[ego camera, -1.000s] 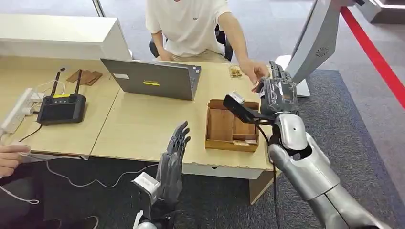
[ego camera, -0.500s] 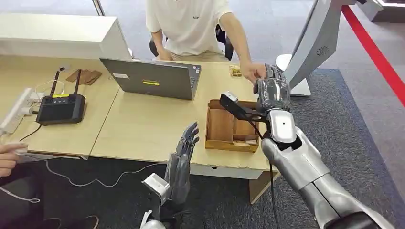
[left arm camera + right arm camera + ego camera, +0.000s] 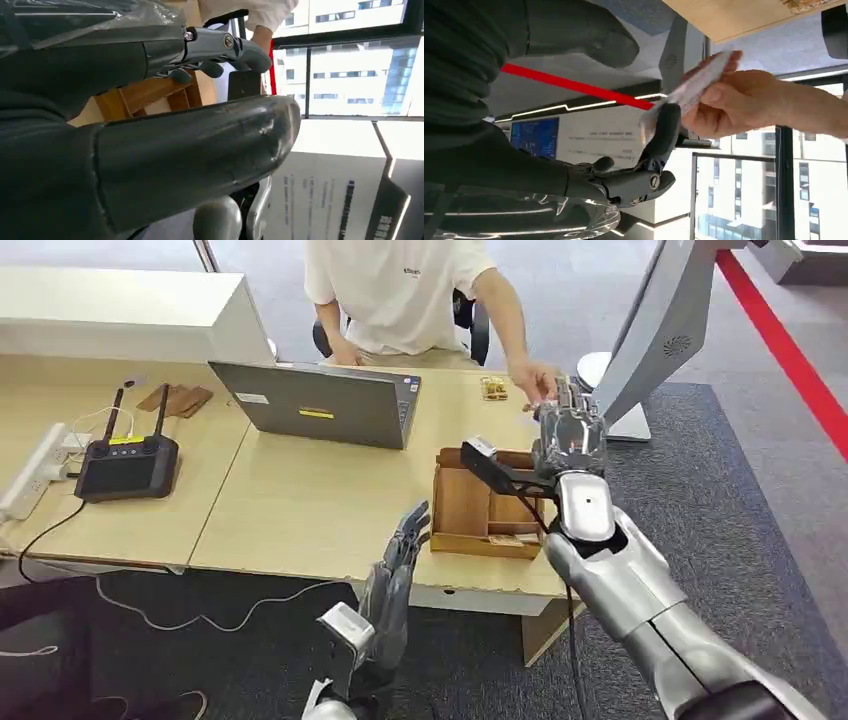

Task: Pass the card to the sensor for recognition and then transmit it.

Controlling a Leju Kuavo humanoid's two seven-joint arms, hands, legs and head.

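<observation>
A person's hand (image 3: 734, 102) pinches a white card (image 3: 689, 87) and holds it against the tip of one of my right hand's fingers (image 3: 664, 135). The thumb (image 3: 594, 40) stands well apart from the card, so my right hand (image 3: 570, 435) does not grip it. That hand is raised over the table's far right corner, close to the person's hand (image 3: 530, 378). My left hand (image 3: 395, 575) is upright in front of the table's near edge, fingers straight and holding nothing. A small tan square device (image 3: 492, 389) lies on the table by the person's hand.
An open wooden box (image 3: 487, 505) sits below my right forearm. A grey laptop (image 3: 320, 405) stands mid-table, a black controller (image 3: 130, 465) and white power strip (image 3: 35, 475) at the left. A seated person (image 3: 400, 290) faces me. A white kiosk stand (image 3: 660, 320) rises at right.
My right hand sank a little and went farther toward the person's hand. My left hand drifted to the right along the table's front edge. The hand at the left edge has left the picture.
</observation>
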